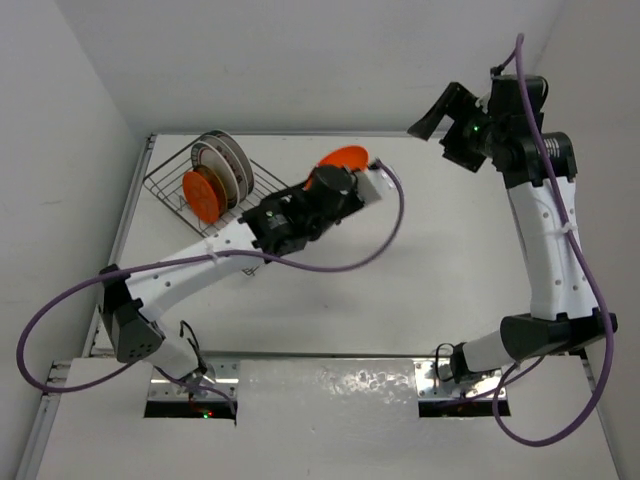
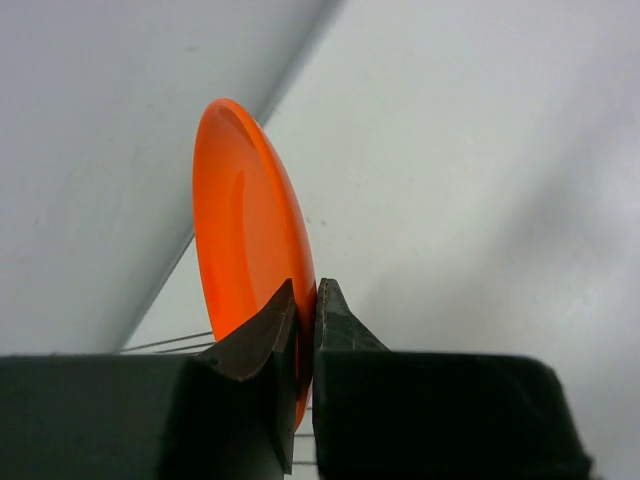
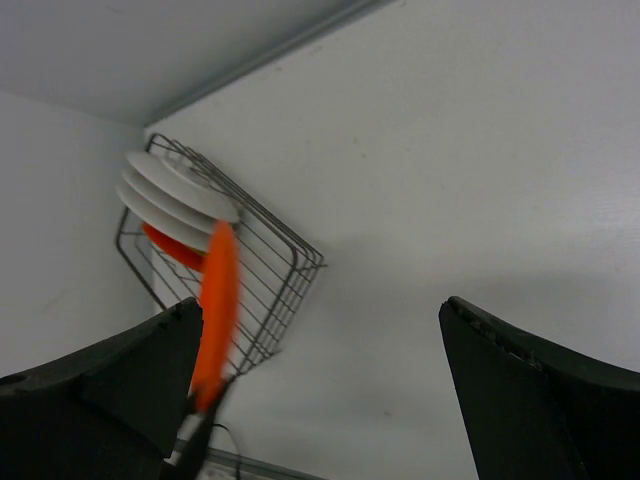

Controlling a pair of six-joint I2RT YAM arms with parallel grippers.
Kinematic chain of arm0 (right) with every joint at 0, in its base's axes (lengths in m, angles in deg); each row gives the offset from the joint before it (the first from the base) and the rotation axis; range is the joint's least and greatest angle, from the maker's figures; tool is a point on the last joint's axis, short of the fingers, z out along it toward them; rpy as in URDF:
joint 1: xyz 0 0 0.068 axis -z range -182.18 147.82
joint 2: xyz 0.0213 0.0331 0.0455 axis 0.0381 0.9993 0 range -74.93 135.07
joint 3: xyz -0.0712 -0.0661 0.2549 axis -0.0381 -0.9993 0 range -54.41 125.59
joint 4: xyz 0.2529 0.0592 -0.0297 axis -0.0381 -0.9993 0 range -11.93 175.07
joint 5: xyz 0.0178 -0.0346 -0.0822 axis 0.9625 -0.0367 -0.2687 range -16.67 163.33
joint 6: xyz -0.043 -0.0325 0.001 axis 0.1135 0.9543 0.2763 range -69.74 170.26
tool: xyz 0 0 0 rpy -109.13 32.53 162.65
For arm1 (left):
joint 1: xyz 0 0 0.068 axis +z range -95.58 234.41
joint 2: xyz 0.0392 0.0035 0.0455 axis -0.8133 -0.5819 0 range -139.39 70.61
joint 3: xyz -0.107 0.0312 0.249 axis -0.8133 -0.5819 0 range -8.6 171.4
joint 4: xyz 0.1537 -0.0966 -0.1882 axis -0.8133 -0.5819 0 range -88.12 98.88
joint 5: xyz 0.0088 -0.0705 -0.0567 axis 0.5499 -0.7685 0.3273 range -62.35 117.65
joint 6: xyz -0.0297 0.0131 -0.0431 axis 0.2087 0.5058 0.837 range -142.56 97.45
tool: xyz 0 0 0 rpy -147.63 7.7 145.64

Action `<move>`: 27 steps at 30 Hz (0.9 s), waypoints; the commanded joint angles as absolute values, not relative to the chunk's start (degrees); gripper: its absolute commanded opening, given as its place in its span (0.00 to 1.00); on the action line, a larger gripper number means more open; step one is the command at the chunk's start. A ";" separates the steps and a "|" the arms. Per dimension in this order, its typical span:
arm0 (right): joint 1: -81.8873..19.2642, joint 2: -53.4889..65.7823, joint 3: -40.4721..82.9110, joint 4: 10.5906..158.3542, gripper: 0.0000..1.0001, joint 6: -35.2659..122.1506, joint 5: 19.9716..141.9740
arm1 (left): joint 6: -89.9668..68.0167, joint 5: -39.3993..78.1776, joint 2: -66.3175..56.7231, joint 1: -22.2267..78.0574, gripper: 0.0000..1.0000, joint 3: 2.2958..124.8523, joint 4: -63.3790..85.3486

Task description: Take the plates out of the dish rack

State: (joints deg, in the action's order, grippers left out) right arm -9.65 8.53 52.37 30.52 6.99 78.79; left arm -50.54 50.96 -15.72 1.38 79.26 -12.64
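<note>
The dish rack (image 1: 258, 180) sits off to the left of the left fingers (image 2: 265, 335), in the far corner of the surface (image 1: 440, 260). Its upright wires hold the plates (image 1: 222, 158) on edge: white banded ones at the far end and an orange-toned one (image 1: 205, 193) nearer. That way each rim stands proud where fingers can close on it.

The left fingers are pressed together on the lower rim of a small orange plate (image 1: 343, 158). One finger lies on each face, and the disc rises beyond the fingertips. The plate hangs clear of the rack and above the surface, close to upright. That is the posture the dividers give a plate, and a rim pinch would carry it over unchanged. I judge this a thin hold, since little stops the disc from swinging about the pinch. It will likely need tipping flat before it meets the surface.

Well to the right of the held plate, the right fingers (image 3: 120, 370) are spread wide with nothing between them. They are raised off the surface and face back toward the plate and the rack. This may be to receive the plate or simply to keep out of the way; I cannot tell which.
</note>
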 commanded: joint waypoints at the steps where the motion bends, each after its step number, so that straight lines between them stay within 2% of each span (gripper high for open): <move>1: -7.20 10.06 55.37 32.15 0.99 -1.06 84.83 | -63.07 54.64 -16.31 -2.42 0.00 80.08 -13.88; 7: -7.37 13.13 48.98 31.98 0.98 1.03 90.20 | -64.48 53.58 -20.53 -9.65 0.00 83.51 -13.36; 11: -7.37 12.69 42.02 37.66 0.91 2.18 95.53 | -63.78 50.77 -22.73 -10.80 0.00 85.36 -13.00; 17: -7.37 13.48 38.05 39.63 0.61 2.79 99.61 | -62.72 50.41 -24.75 -10.80 0.00 84.75 -9.32; 18: -7.28 13.48 37.09 39.80 0.44 2.71 99.87 | -62.81 50.85 -24.84 -10.80 0.00 84.22 -7.57; 19: -7.02 13.48 36.47 40.24 0.33 2.45 100.14 | -62.72 50.94 -24.84 -10.80 0.00 83.78 -6.68; 20: -6.93 13.40 35.77 41.46 0.19 1.92 100.49 | -62.63 51.29 -24.75 -10.71 0.04 83.08 -5.46; 21: -6.32 13.48 34.28 42.08 0.00 1.31 101.10 | -62.55 51.38 -24.58 -10.45 0.08 82.38 -3.18; 24: -4.83 13.31 30.33 46.91 0.00 -2.29 102.15 | -60.97 52.00 -24.93 -9.58 0.14 80.62 -0.62; 26: -3.86 13.66 28.39 51.38 0.00 -5.98 104.70 | -58.43 52.43 -25.10 -8.87 0.27 79.83 1.05; 27: -2.98 14.09 27.68 52.19 0.00 -6.69 104.71 | -57.54 52.35 -25.10 -8.00 0.37 79.65 1.67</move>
State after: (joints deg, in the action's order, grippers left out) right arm -4.62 14.54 29.24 43.68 -0.68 101.43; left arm -61.41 52.14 -25.31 -9.18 80.11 -6.06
